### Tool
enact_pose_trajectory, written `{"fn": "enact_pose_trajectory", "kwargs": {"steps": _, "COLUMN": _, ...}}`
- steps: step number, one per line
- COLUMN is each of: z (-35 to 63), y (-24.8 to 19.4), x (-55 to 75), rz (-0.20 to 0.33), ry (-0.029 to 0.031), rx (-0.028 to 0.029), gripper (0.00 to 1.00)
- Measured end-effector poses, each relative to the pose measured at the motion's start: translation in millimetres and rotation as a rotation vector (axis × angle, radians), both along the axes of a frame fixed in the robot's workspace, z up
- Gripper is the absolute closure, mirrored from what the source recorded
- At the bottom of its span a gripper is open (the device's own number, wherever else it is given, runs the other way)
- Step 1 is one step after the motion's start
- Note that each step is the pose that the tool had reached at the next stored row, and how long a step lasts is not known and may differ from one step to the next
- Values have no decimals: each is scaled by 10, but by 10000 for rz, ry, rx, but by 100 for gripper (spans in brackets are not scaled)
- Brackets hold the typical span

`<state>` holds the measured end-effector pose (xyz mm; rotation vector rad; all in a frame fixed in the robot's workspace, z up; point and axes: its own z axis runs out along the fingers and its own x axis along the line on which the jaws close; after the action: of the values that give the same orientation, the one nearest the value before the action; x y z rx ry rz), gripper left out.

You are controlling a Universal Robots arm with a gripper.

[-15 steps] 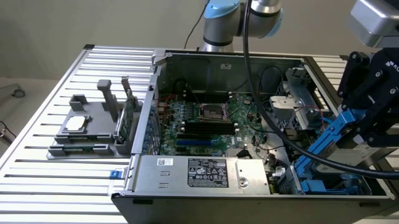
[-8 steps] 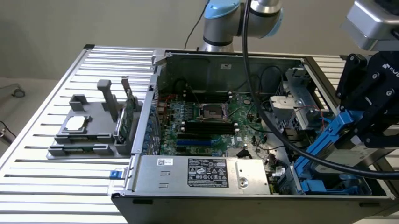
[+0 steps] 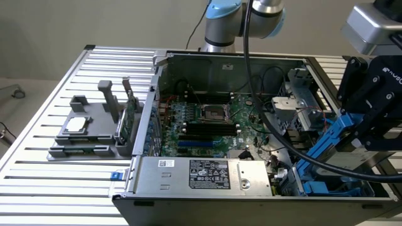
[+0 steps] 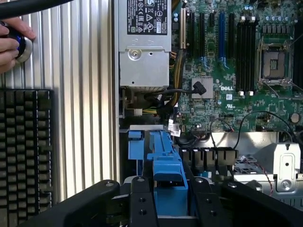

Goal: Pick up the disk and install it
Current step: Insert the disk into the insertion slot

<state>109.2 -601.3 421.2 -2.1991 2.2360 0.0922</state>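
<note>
While the gripper (image 4: 169,194) clamps the disk (image 4: 165,156), its edge seemingly clears the case wall (image 3: 339,197)

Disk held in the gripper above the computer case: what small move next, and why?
Probably ease it down toward the blue drive bay. The gripper is shut on the disk, whose blue carrier hangs over that bay, not yet seated.

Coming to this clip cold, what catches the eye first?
The open computer case on the slatted table, green motherboard bared, dominates the exterior view. At that view's right the black gripper grips the disk in its blue carrier over the case's near corner. The wrist view catches a hand near a black keyboard.
</note>
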Motion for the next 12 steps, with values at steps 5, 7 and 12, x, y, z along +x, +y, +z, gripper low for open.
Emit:
{"fn": "enact_pose_trajectory", "kwargs": {"steps": 5, "z": -31, "y": 0, "x": 0, "rz": -20, "ry": 1, "rx": 1, "gripper": 67}}
{"fn": "enact_pose_trajectory", "kwargs": {"steps": 7, "z": -44, "y": 0, "x": 0, "rz": -30, "ry": 3, "rx": 1, "gripper": 67}}
{"fn": "enact_pose_trajectory", "kwargs": {"steps": 12, "z": -73, "y": 0, "x": -1, "rz": -55, "ry": 14, "rx": 0, "gripper": 67}}
